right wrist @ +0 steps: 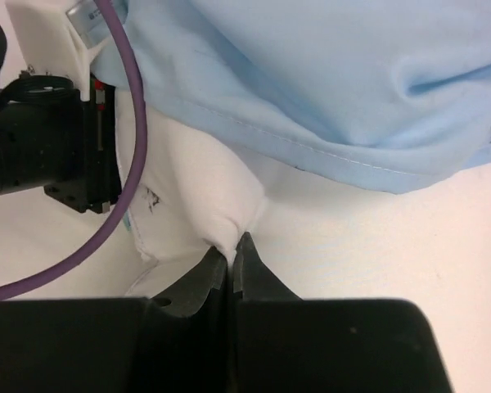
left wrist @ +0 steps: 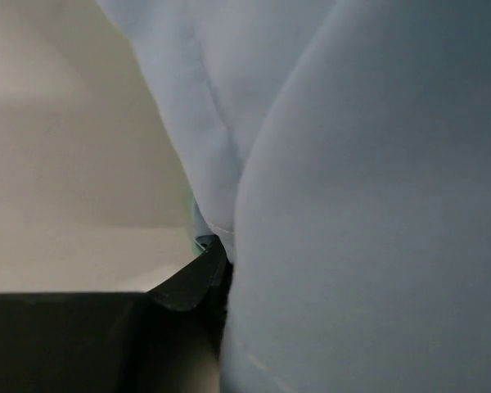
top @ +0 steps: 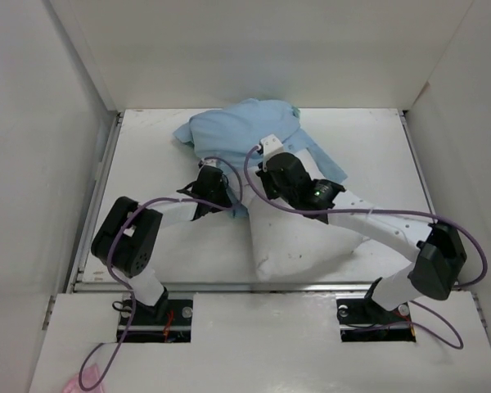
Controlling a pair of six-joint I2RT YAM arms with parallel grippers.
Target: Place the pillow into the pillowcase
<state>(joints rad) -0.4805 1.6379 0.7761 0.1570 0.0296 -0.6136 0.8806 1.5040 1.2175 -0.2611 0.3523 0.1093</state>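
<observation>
White tabletop [top: 376,164]: left jaws are clamping pillowcase [top: 237,131] hem, right jaws are pinching pillow [top: 299,246] fabric; either thin pinch is risking slipping once pulled.

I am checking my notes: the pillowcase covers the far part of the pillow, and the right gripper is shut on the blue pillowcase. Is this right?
Not quite. The right gripper is shut on a fold of the white pillow, not on the pillowcase, as the right wrist view shows. The rest is correct.
</observation>
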